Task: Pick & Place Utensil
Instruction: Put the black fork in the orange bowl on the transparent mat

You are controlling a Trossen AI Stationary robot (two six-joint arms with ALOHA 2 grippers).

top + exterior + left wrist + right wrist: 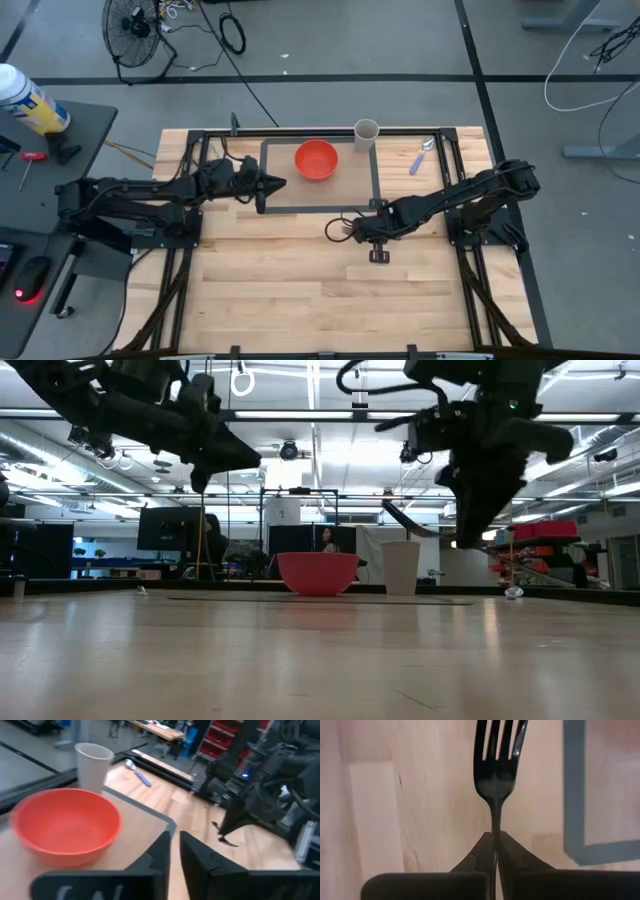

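Pale wooden planks make up the tabletop, which sits in a dark frame on a grey workshop floor, with a fan standing beyond its far left corner. On the far half of the wood a grey-edged mat carries a red bowl, and a white paper cup stands upright just beside the bowl at the mat's far right corner. A spoon with a purple handle lies on the bare wood to the right of the mat, well apart from both arms. The right end effector is clenched on the handle of a black fork, whose tines point away from the wrist; in the high view this end effector hangs near the mat's near right corner, and the low view shows it lifted clear of the wood. The left end effector hovers over the left side of the mat, pointing toward the bowl, its two dark fingers parted by only a narrow gap and gripping nothing. In the low view, the room behind shows shelving, screens and a person far off in the background.
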